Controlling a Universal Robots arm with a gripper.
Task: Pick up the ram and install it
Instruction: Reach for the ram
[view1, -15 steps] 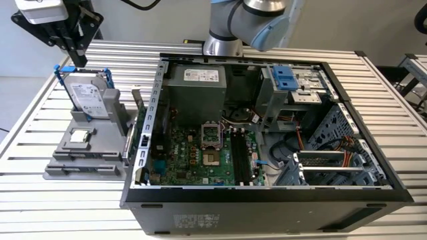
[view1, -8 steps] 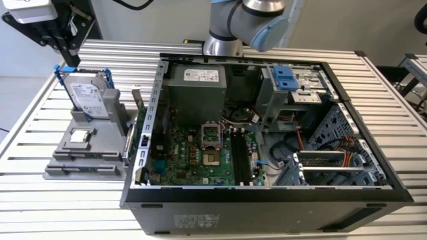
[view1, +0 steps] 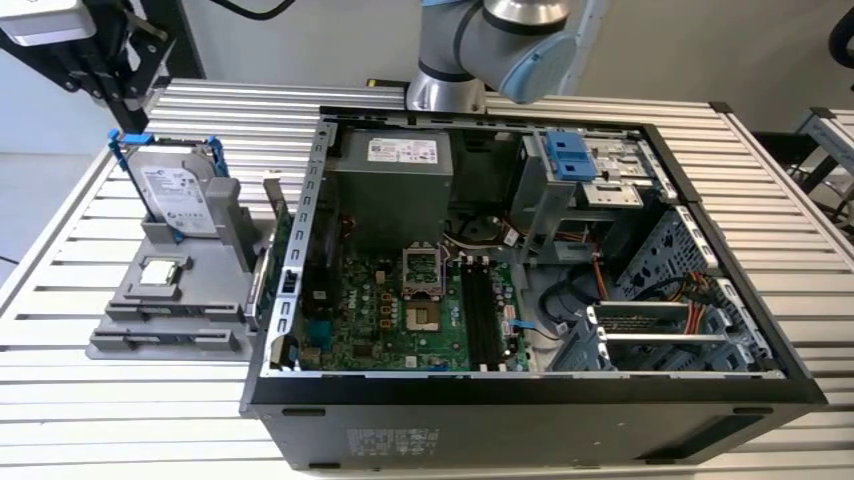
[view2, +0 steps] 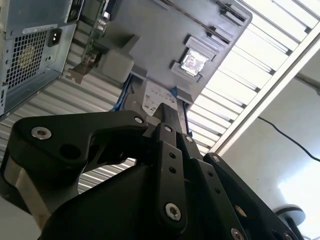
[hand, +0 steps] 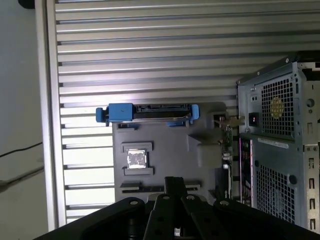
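An open desktop computer case (view1: 534, 425) lay on a slatted metal table (view1: 107, 420) with its motherboard (view1: 400, 310) exposed. At the exterior view's left, just beside the case, sat a grey holder (view1: 167, 320). The ram (view1: 274, 205), a thin dark board, sat in the long slots at the holder's near end. A hard drive in a blue frame (view1: 178, 195) stood upright at the holder's far end, and a small silver processor chip (view1: 160, 271) lay nearer. In both wrist views the gripper (hand: 174, 184) hung above the holder. Its black fingers (view2: 167, 116) were pressed together, gripping nothing and apart from the ram.
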